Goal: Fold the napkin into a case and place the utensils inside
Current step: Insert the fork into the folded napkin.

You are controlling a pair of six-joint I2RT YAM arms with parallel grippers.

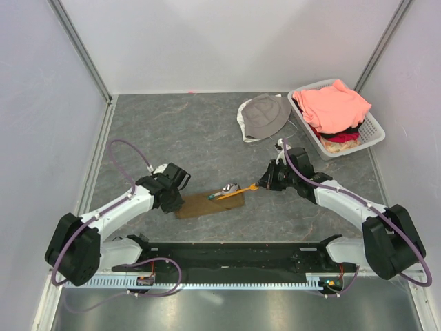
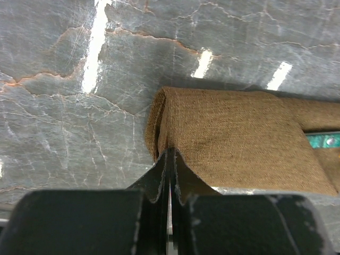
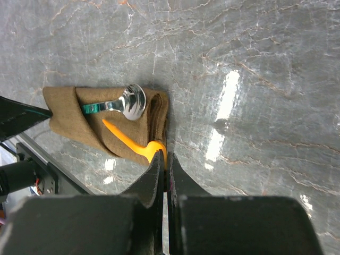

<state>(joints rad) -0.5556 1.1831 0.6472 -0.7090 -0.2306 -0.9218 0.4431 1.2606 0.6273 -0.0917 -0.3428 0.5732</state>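
The brown napkin [image 1: 207,205] lies folded as a narrow flat case at the table's middle front. A green-handled spoon [image 1: 227,189] rests in its fold, bowl sticking out at the right end [image 3: 133,101]. My right gripper [image 1: 265,181] is shut on the head end of the orange fork [image 3: 127,139]; the fork's handle lies slanted on the napkin [image 3: 69,114]. My left gripper [image 1: 173,200] is shut, its tips [image 2: 170,151] pinching the rolled left edge of the napkin [image 2: 234,133]. The green handle [image 2: 324,141] peeks out at the far right of the left wrist view.
A grey bucket hat [image 1: 265,116] lies at the back centre-right. A white basket [image 1: 375,127] with salmon-pink clothes [image 1: 334,103] stands at the back right. The black base rail [image 1: 227,252] runs along the near edge. White walls enclose the table.
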